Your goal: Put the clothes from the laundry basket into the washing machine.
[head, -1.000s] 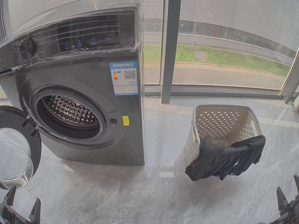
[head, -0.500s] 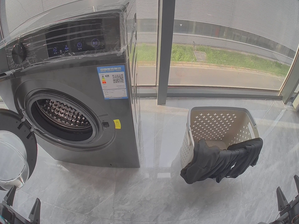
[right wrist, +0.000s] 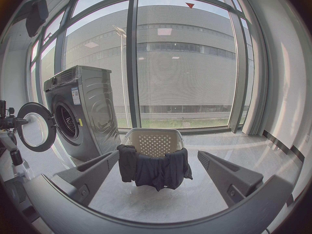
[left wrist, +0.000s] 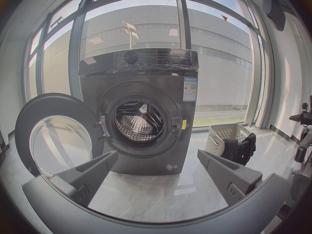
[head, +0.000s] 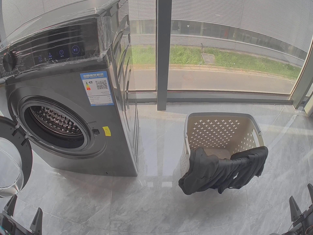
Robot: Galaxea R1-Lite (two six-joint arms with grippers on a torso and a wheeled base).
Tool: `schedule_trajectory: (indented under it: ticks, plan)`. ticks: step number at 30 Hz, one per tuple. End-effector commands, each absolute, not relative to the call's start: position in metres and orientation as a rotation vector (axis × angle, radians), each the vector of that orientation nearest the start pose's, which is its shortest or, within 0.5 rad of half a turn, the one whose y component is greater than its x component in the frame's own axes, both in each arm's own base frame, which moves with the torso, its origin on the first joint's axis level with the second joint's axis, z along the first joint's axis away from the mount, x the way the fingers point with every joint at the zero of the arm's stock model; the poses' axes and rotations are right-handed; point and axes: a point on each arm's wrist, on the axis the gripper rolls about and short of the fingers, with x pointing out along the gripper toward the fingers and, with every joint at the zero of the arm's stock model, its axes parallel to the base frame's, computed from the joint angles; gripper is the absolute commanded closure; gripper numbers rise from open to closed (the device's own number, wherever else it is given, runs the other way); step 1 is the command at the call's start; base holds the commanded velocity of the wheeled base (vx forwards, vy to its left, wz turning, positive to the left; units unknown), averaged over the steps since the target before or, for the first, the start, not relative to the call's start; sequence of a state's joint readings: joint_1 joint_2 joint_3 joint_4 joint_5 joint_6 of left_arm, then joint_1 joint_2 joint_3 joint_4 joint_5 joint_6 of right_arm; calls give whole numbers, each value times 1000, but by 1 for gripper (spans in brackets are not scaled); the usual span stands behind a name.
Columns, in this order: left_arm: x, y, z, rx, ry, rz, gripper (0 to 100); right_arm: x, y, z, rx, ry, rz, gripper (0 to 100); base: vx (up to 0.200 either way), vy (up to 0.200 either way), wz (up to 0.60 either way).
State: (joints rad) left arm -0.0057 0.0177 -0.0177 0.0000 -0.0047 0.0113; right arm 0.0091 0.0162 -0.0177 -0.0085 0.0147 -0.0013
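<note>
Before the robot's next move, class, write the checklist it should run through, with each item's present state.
1. Washing machine door swung open: ok.
2. Drum mouth unblocked: ok.
3. Dark garment draped over the laundry basket's near rim, graspable: ok.
4. Right gripper open and empty: ok.
5. Right gripper at the garment: not ok, bare floor between.
6. More clothes under it in the basket: cannot tell.

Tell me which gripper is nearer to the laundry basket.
The right gripper: the laundry basket stands on its side of the floor, while the left gripper sits by the open washing machine door.
</note>
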Motion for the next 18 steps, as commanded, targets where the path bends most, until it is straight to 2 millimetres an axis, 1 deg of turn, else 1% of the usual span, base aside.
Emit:
schedule_trajectory:
  ticks: [1, 18]
  plan:
    - [-23, 0, 76, 11, -3, -11, 0, -23, 0, 76, -2, -9, 25, 0, 0, -200, 0]
    - [-23, 0, 76, 14, -2, -8, 0, -23, 0, 76, -2, -9, 25, 0, 0, -200, 0]
